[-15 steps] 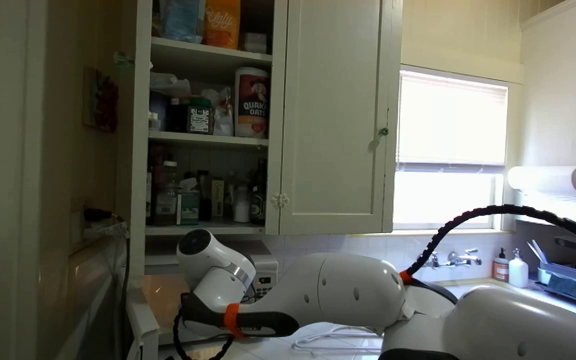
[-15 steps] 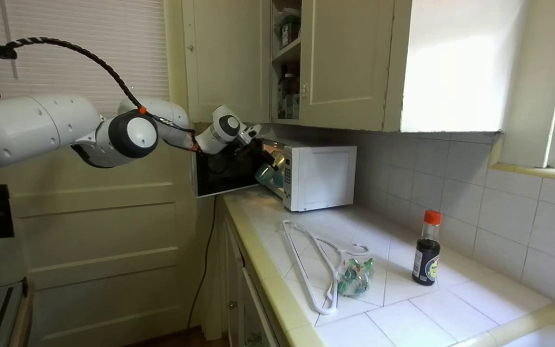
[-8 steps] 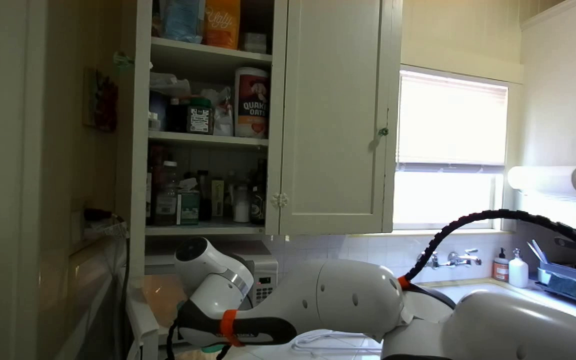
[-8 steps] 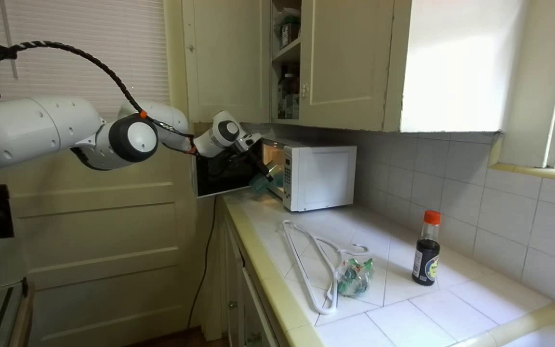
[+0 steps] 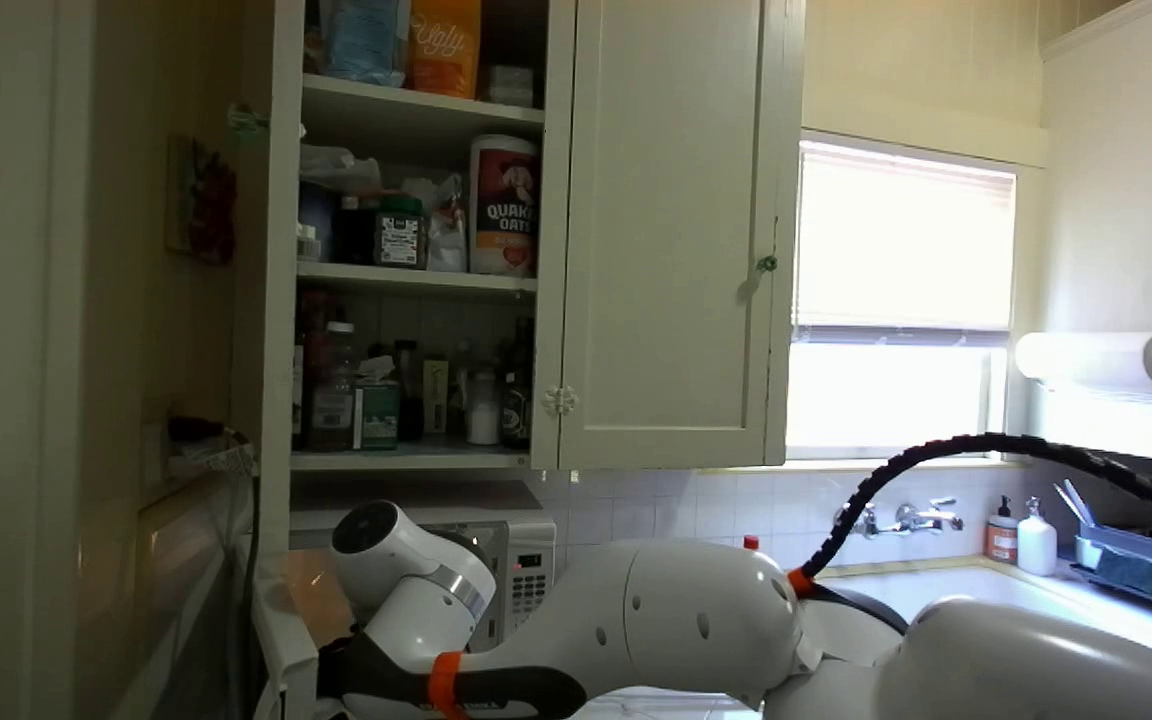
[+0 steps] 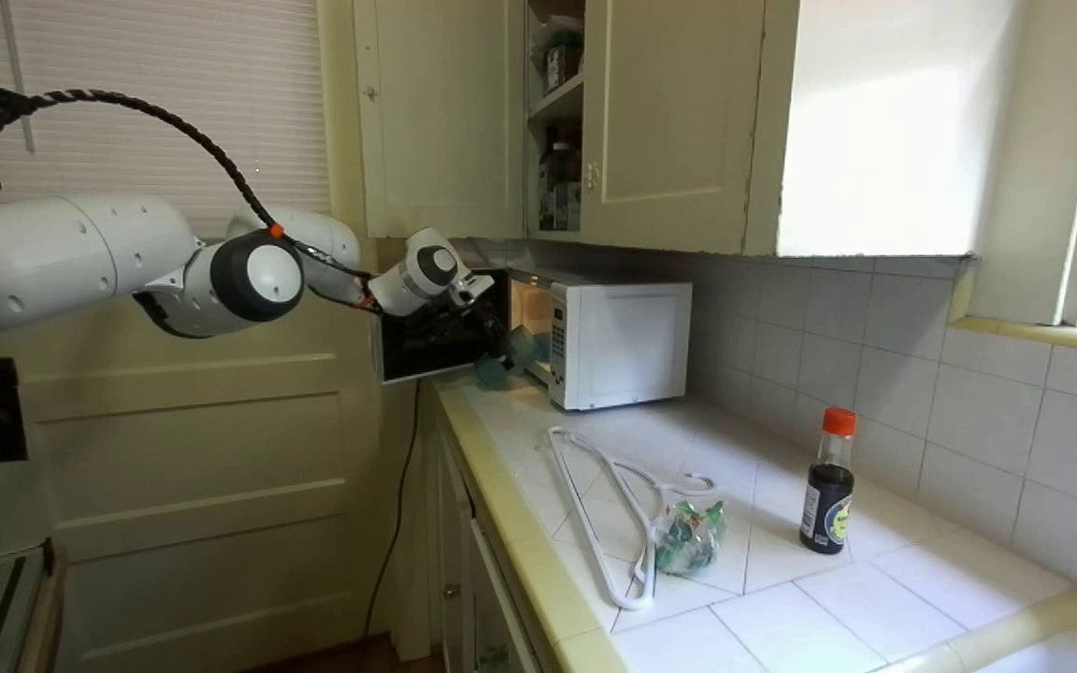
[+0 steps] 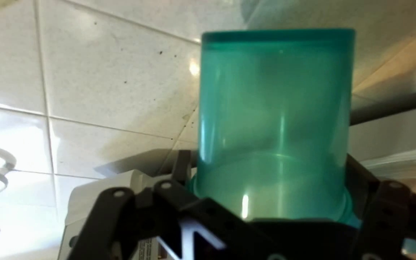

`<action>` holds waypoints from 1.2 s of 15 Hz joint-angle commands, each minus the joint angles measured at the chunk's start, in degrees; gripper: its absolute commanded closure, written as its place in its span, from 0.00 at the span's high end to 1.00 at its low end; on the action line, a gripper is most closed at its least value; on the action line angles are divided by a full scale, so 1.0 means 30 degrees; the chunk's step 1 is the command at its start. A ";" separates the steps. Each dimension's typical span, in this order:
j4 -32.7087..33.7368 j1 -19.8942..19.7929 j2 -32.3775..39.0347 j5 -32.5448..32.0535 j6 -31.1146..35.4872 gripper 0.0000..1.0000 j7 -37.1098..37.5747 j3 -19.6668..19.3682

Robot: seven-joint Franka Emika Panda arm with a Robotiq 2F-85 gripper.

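In an exterior view, the white robot arm (image 6: 258, 271) is jutting in from well left of the microwave (image 6: 627, 346). Just left of the microwave's body, its dark-windowed door (image 6: 422, 353) is standing wide open. Next, beside the lit opening of the microwave, the jaws are pinching a translucent teal cup (image 7: 274, 119); in the wrist view, black fingers (image 7: 182, 166) are pressing on both its sides. Whether the cup is touching the tiled surface (image 6: 688, 626) near the microwave is remaining unclear. The microwave itself is standing on that surface, with a pale cabinet (image 6: 674, 121) hanging above it. In front of the microwave, a white hanger (image 6: 582, 511) is lying flat on the surface. Farther out from the microwave, just right of the hanger, a clear and green plastic bag (image 6: 691, 539) is resting. Well to the right of the microwave, a dark bottle (image 6: 826, 505) with a red cap (image 6: 839, 422) is standing upright. Farthest right of the microwave, a yellow-edged sink (image 6: 1043, 622) is showing at the surface's end.
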 commanded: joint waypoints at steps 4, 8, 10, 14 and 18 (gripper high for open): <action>0.0045 0.0406 -0.0178 -0.0139 -0.0160 0.71 0.6954 -0.0705; 0.0074 0.0532 -0.0370 -0.0229 -0.0391 0.71 1.0987 -0.0984; 0.0076 0.0598 -0.0483 -0.0293 -0.0443 0.71 1.2951 -0.1114; 0.0090 0.0665 -0.0723 -0.0457 -0.0608 0.71 1.6760 -0.1396; 0.0094 0.0780 -0.1020 -0.0703 -0.1022 0.71 2.0421 -0.1737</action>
